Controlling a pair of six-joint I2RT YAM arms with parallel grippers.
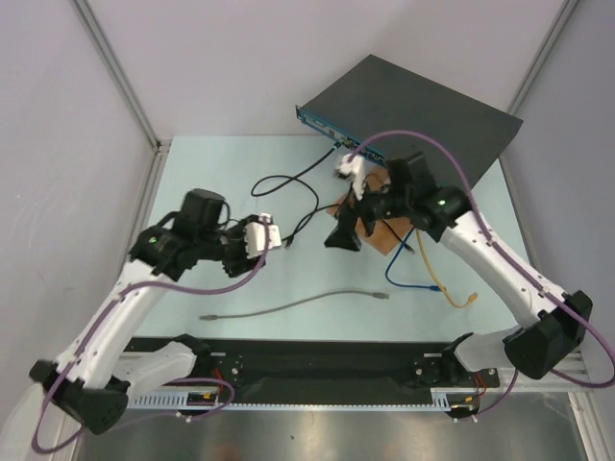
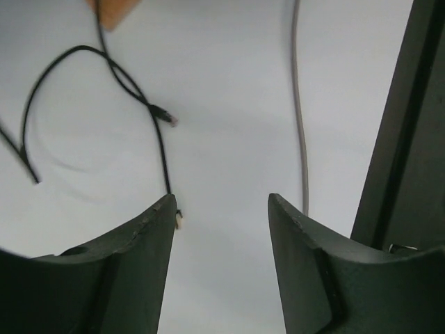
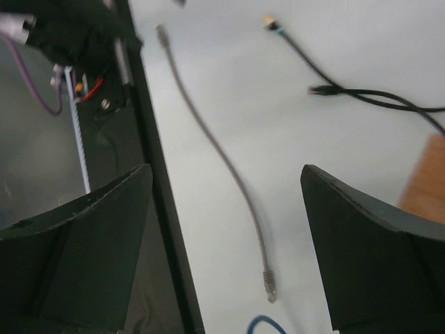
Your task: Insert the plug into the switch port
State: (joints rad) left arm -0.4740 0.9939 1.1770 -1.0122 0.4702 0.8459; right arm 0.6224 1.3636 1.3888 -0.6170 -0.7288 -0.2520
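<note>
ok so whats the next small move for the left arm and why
Probably move the left gripper over and down to the grey cable's right end, then close. The gripper is open and empty. The cable lies on the table, far below the fingers, outside the gap, so closing here would likely miss it.

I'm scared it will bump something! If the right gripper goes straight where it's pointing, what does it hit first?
Probably the thin grey cable lying on the white table, which runs between the fingers of the open right gripper in its wrist view. How far away is unclear.
</note>
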